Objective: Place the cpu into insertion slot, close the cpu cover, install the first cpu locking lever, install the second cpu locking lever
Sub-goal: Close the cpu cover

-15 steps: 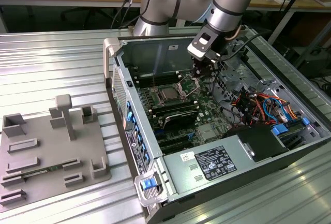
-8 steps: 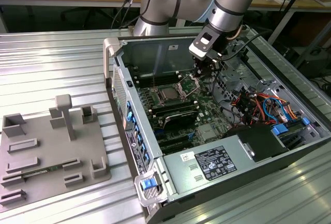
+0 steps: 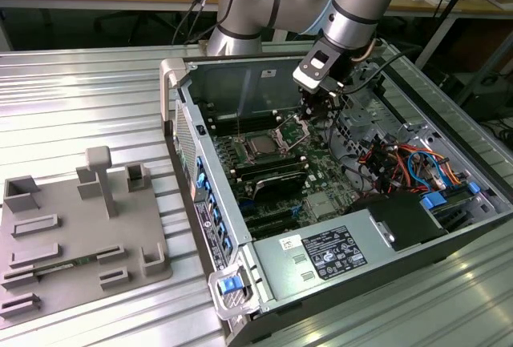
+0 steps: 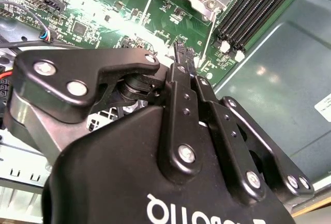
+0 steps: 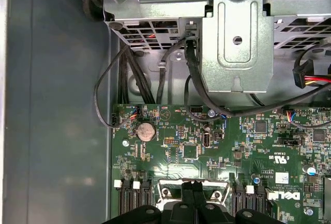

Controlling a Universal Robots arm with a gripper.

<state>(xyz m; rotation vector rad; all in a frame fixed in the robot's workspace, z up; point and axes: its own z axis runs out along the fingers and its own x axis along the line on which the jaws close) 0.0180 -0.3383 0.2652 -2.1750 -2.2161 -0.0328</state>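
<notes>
In the exterior view the cpu (image 3: pixel 260 147) lies flat, silvery-grey, in the insertion slot (image 3: pixel 247 135) on the green board inside the open computer case. The cpu cover (image 3: pixel 292 131) stands raised beside it, toward the exterior view's right. My gripper (image 3: pixel 315 114) hangs just right of the cover, close to its upper edge. Both wrist views show the black fingers pressed together, shut (image 4: pixel 182 53), with nothing visible between them. In the first wrist view the gripper (image 5: pixel 191 188) sits in front of the cover's silver frame (image 5: pixel 170 189).
A grey fixture plate (image 3: pixel 80 227) lies on the exterior view's left. Inside the case are the power supply (image 3: pixel 321 255), coloured cables (image 3: pixel 401 163), a metal drive cage (image 5: pixel 238 27) and black memory slots (image 4: pixel 258 12). The case walls (image 3: pixel 172 82) rise around the board.
</notes>
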